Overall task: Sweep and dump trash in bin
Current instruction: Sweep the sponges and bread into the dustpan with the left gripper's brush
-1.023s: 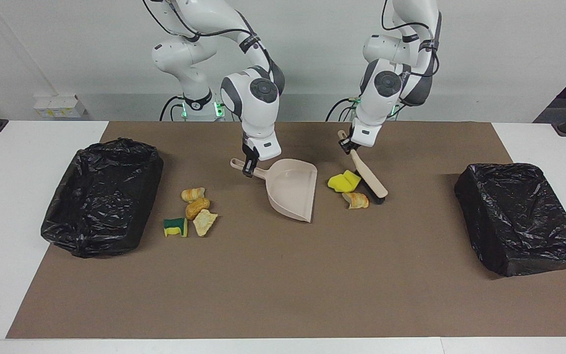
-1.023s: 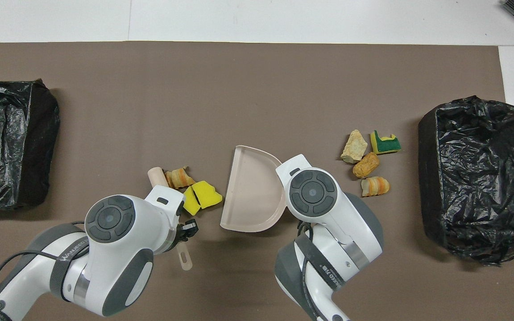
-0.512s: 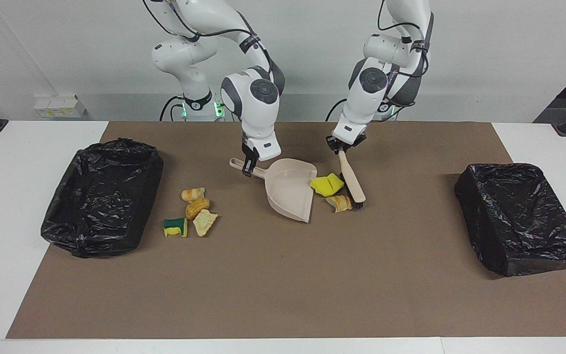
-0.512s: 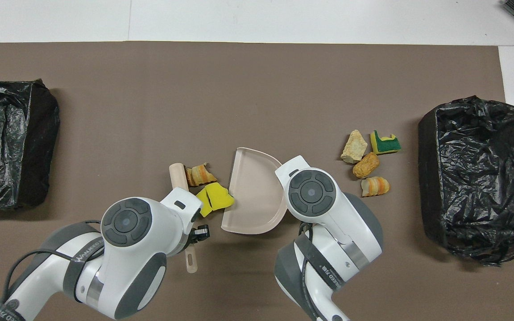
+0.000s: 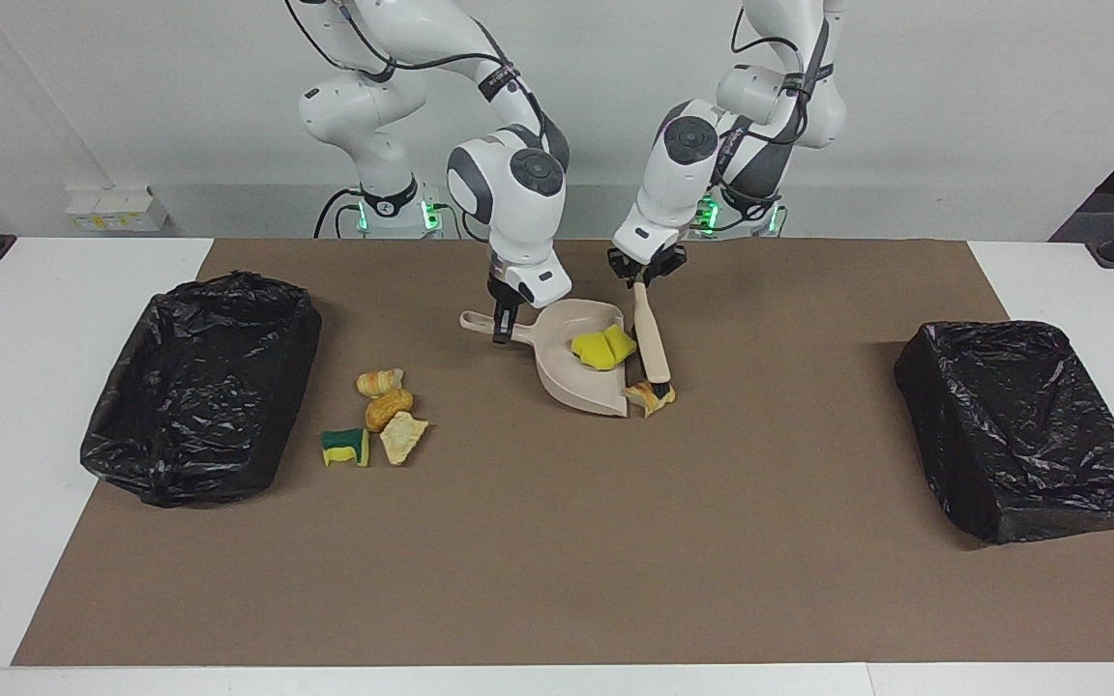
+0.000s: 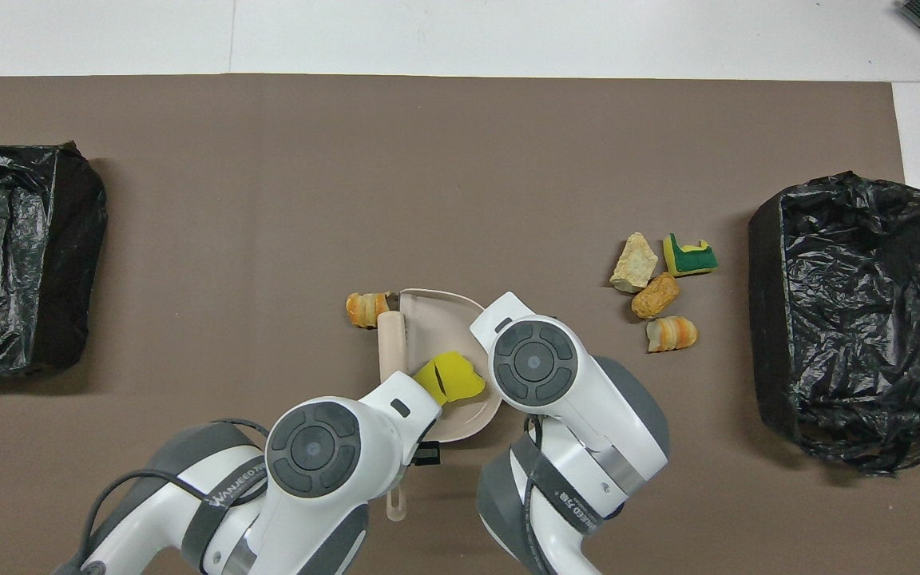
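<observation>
Bread scrap (image 5: 652,395) sits mid-frame at the dustpan (image 5: 578,379) lip, under the brush (image 5: 652,343) clamped by left gripper (image 5: 641,276); right gripper (image 5: 502,326) grips the pan's handle.

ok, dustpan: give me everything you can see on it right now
The dustpan is pale beige, plastic by its look, a flat scoop with a raised rim and a short handle with a hanging hole. It rests on the brown mat mid-table. The right gripper is shut on its handle. Yellow sponge chunks lie in it, and the brush sweeps at its open edge.
</observation>
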Controlling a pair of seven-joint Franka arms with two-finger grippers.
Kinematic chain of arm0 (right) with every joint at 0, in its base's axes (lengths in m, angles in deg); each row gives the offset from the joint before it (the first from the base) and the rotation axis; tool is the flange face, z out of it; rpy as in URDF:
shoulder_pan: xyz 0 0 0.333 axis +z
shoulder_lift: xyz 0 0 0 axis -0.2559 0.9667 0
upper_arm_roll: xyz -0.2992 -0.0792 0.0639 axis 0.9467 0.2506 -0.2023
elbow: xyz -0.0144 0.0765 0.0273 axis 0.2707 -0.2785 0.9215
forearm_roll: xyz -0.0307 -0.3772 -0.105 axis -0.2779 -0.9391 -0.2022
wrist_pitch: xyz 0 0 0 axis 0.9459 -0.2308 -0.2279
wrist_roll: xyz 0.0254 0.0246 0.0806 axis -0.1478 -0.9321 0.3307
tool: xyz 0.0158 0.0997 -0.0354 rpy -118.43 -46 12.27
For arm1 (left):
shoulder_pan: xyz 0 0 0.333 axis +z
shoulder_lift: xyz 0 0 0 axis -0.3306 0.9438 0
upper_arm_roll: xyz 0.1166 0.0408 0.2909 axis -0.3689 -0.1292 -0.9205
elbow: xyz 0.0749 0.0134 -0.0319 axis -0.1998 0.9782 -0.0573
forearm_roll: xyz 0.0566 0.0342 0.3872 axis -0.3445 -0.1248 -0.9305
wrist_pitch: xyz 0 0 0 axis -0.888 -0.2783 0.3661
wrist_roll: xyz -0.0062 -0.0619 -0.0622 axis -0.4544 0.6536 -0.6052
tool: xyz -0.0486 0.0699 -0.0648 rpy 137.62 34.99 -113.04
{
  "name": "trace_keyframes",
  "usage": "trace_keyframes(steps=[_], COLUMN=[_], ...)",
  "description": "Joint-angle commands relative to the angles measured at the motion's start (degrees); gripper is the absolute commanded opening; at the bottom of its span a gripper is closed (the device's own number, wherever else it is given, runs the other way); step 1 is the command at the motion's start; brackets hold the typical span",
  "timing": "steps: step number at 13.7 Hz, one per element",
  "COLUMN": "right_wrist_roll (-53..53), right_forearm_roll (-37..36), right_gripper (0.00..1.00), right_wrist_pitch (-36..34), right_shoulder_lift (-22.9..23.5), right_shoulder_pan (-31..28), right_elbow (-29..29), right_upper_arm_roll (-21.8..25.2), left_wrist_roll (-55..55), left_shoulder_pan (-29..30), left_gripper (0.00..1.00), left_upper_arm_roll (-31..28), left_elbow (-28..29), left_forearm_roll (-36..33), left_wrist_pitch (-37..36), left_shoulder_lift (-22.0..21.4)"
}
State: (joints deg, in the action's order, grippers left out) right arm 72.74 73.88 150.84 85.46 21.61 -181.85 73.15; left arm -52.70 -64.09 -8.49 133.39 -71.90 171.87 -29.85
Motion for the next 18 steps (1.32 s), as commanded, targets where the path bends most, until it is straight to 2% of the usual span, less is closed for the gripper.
trace_keyframes(steps=[1, 3, 4, 5, 12, 15, 18], right_wrist_roll=[1.4, 1.4, 1.3, 0.7, -2.1, -6.4, -8.8], right_forearm_roll=[-1.1, -1.0, -1.0, -1.0, -0.7, -0.2, -0.2], right_gripper=[0.00, 0.00, 0.00, 0.00, 0.00, 0.00, 0.00], right_wrist_pitch=[-0.3, -0.2, -0.3, -0.3, -0.4, -1.2, -2.3], right_shoulder_lift=[-0.5, -0.5, -0.5, -0.5, -0.7, -0.8, -1.1], right_shoulder_pan=[-0.2, -0.2, -0.2, -0.2, -0.1, 0.1, 0.0], right_elbow=[-0.4, -0.4, -0.4, -0.4, -0.4, -0.5, -0.8], right_upper_arm_roll=[-0.1, -0.1, -0.1, -0.1, -0.1, -0.1, -0.1], left_wrist_roll=[-0.1, 0.6, 2.0, 6.1, 23.7, 27.9, 28.8], left_shoulder_pan=[-1.6, -0.2, 2.7, 5.9, 17.8, 17.2, 14.2], left_gripper=[0.00, 0.00, 0.00, 0.00, 0.00, 0.00, 0.00], left_upper_arm_roll=[-1.1, -1.6, -1.7, -1.7, -1.7, -1.6, -1.4], left_elbow=[-4.5, -5.0, -4.9, -4.9, -3.9, -3.6, -1.9], left_forearm_roll=[1.0, 1.0, 0.8, 0.7, -3.4, -3.5, -3.5], left_wrist_pitch=[-4.9, -6.0, -5.8, -5.2, -3.9, -1.4, -2.8], left_shoulder_lift=[0.5, 0.7, 1.0, 1.4, 4.6, 7.2, 6.5])
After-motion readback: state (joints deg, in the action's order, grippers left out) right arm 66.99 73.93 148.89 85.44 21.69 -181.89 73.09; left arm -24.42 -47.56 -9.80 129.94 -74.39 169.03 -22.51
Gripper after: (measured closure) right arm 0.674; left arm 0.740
